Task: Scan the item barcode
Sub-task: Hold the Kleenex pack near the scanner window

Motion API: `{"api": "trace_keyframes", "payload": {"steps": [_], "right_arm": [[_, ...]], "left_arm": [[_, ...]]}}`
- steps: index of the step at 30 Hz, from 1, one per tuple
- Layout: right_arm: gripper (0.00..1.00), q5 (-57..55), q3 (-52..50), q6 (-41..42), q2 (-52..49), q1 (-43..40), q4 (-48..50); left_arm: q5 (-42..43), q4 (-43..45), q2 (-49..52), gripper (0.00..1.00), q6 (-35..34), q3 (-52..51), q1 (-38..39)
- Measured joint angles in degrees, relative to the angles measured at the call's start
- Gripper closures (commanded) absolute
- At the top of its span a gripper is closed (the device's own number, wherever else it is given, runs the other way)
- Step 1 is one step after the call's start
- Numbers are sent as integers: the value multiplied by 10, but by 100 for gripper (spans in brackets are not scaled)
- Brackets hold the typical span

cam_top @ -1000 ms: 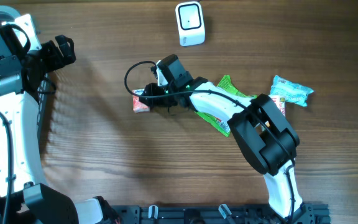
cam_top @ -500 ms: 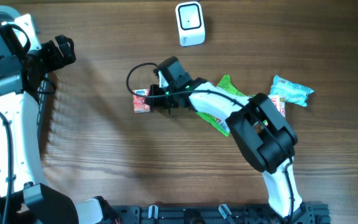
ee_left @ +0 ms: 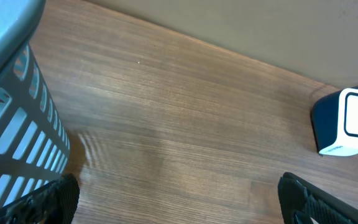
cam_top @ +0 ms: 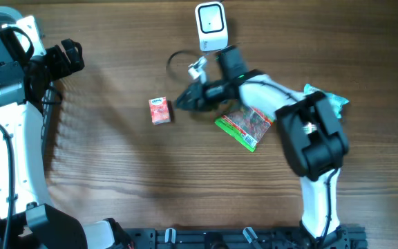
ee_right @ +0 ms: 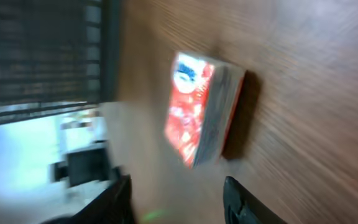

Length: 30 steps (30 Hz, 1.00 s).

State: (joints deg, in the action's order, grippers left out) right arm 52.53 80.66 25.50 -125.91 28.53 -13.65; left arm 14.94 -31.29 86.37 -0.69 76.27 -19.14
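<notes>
A small red box (cam_top: 159, 110) lies flat on the wooden table, left of centre, with nothing touching it. In the right wrist view the red box (ee_right: 201, 109) sits blurred ahead of my fingertips. My right gripper (cam_top: 185, 100) hovers just right of the box, open and holding nothing; in the wrist view the right gripper (ee_right: 179, 205) has bare table between its fingers. The white barcode scanner (cam_top: 211, 26) stands at the back centre, and the scanner (ee_left: 347, 121) also shows at the right of the left wrist view. My left gripper (cam_top: 68, 55) is far left, open and holding nothing.
A green and red snack packet (cam_top: 246, 124) lies under the right arm. A light blue packet (cam_top: 330, 102) pokes out at the right. A slatted basket (ee_left: 11, 93) stands at the left edge beside the left gripper (ee_left: 185, 205). A black cable loops near the scanner.
My right gripper has let go of the red box and pulled back to the right, toward the scanner. The box stays on the table. The left arm has not moved.
</notes>
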Motion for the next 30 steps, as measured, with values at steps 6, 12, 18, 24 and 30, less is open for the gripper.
{"api": "trace_keyframes", "payload": {"steps": [6, 12, 18, 24, 30], "right_arm": [[41, -91, -1, 29, 0, 52, 77], [48, -126, -1, 54, 0, 38, 60], [57, -240, -1, 76, 0, 103, 60], [55, -284, -1, 84, 0, 113, 67], [55, -296, -1, 109, 0, 113, 81]], "left_arm": [[0, 0, 0, 0, 0, 0, 0], [0, 0, 0, 0, 0, 0, 0], [0, 0, 0, 0, 0, 0, 0], [0, 0, 0, 0, 0, 0, 0], [0, 0, 0, 0, 0, 0, 0]]}}
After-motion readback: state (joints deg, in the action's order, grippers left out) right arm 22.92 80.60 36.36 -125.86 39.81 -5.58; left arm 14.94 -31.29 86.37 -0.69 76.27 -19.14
